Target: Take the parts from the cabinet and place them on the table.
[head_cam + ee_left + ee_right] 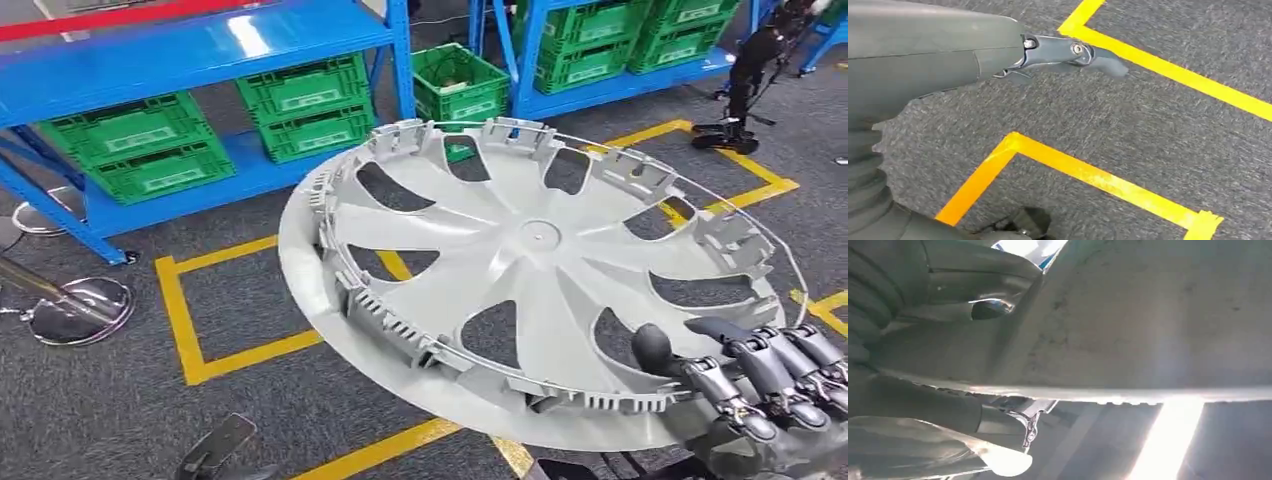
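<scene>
The right hand (760,385) grips the near right rim of one large silver-grey plastic wheel cover (530,270), held tilted over grey carpet floor (100,400) with yellow tape lines (185,320). The left hand (1068,55) hangs over the floor holding nothing, fingers loosely extended. Far left, a blue metal shelf (200,50) carries four green plastic crates (300,105).

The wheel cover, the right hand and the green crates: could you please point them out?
wheel cover (540,238): head view, its hub.
right hand (770,385): head view, fingers over the cover's rim.
green crates (300,100): head view, on blue shelf.
</scene>
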Available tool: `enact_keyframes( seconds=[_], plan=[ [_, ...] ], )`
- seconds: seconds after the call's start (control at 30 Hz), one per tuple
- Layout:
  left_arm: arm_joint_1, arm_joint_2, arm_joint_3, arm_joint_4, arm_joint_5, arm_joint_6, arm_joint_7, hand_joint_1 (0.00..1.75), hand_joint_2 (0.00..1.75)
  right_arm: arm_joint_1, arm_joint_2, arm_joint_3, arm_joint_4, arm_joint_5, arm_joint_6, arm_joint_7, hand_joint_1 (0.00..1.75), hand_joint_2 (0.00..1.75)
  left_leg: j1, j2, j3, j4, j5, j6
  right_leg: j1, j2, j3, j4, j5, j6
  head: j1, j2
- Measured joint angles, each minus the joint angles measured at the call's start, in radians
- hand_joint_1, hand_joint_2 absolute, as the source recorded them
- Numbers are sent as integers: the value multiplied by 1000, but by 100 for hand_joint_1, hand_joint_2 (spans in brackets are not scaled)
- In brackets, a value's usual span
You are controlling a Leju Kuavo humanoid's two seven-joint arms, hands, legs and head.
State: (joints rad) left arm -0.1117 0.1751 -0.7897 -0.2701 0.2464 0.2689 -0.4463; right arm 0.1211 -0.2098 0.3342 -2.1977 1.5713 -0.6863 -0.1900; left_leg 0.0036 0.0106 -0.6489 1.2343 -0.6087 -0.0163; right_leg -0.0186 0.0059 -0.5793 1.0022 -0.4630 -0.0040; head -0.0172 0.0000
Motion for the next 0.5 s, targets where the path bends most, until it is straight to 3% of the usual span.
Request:
enact_keyframes(
  seconds=[0.03, 0.07, 0.1, 0.13, 0.17, 0.2, 0.23, 0.27, 0.37, 0.4, 0.43, 0.47, 0.5],
  plan=[
    [1, 0, 0, 0, -3, 0, 1, 0, 175, 0, 0, 0, 0, 0, 0, -1, 175, 175, 1, -1, -28, 68, -23, -2, 0, 10, -2, 1, 0, 0, -1, 0],
    [2, -1, 0, 0, -6, 0, 3, 0, 175, 1, 0, 0, 0, 0, 0, -2, 175, 175, 2, -1, -34, 88, -21, -2, 0, 19, -3, 3, 1, 0, -1, 0],
    [2, -2, 0, 0, -6, 0, 3, 0, 175, 2, 0, 0, 0, 0, 0, -3, 175, 175, 5, -1, -24, 69, -1, -3, 0, 29, -3, 4, 1, 1, -1, 0],
    [1, -1, 0, 0, -6, 0, 4, 0, 175, 2, 0, 0, 0, 0, 0, -5, 175, 175, 7, -2, 5, 12, 39, -2, -1, 40, -4, 6, 2, 3, 0, 0],
    [1, 0, 1, 0, -7, 0, 4, 0, 175, 2, 0, 0, 0, 0, 0, -6, 175, 175, 9, -6, 45, -71, 83, -1, -2, 51, -3, 8, 2, 5, -1, 0],
    [0, 0, 2, 0, -8, 0, 5, 0, 175, 2, 0, 0, 0, 0, 0, -6, 175, 175, 13, -23, 89, -163, 125, -1, -4, 61, -3, 10, 3, 8, 0, 0],
    [-1, 0, 2, 0, -10, 0, 5, 0, 175, 2, 0, 0, 0, 0, 0, -6, 175, 175, 16, -61, 112, -203, 113, -1, -5, 69, -5, 10, 4, 14, 0, 0],
    [-2, -2, 2, 0, -12, 0, 6, 0, 175, -1, 0, -1, 0, 0, 0, -6, 175, 175, 12, -71, 109, -209, 114, -1, -3, 78, -13, 12, 8, 23, 0, 0],
    [-4, -2, 5, 0, -18, 1, 9, 0, 175, 5, 0, -2, 0, 0, 0, -5, 175, 175, 6, -50, 103, -213, 113, 13, -9, 101, -30, 12, 19, 45, -3, 0],
    [-6, -2, 5, 0, -19, 1, 9, 0, 175, 7, -1, -2, 0, 0, 0, -5, 175, 175, 13, -37, 103, -223, 121, 26, -11, 96, -39, 16, 13, 48, 0, 0],
    [-8, -2, 5, -1, -21, 2, 9, 0, 175, 7, -1, -3, -1, 0, 0, -5, 175, 175, 11, -28, 102, -224, 124, 31, -6, 51, -52, 39, -7, 50, 0, 0],
    [-10, -2, 6, -1, -21, 2, 9, 0, 175, 5, -1, -3, 0, 0, 0, -5, 175, 175, 9, -22, 99, -224, 125, 38, -3, 22, -75, 94, -43, 51, 6, 0],
    [-8, -2, 6, -1, -21, 2, 9, 0, 175, 5, -1, -3, 0, 0, 0, -5, 175, 175, 6, -11, 97, -223, 126, 41, -3, 8, -111, 177, -85, 51, 8, 0]
  ],
)
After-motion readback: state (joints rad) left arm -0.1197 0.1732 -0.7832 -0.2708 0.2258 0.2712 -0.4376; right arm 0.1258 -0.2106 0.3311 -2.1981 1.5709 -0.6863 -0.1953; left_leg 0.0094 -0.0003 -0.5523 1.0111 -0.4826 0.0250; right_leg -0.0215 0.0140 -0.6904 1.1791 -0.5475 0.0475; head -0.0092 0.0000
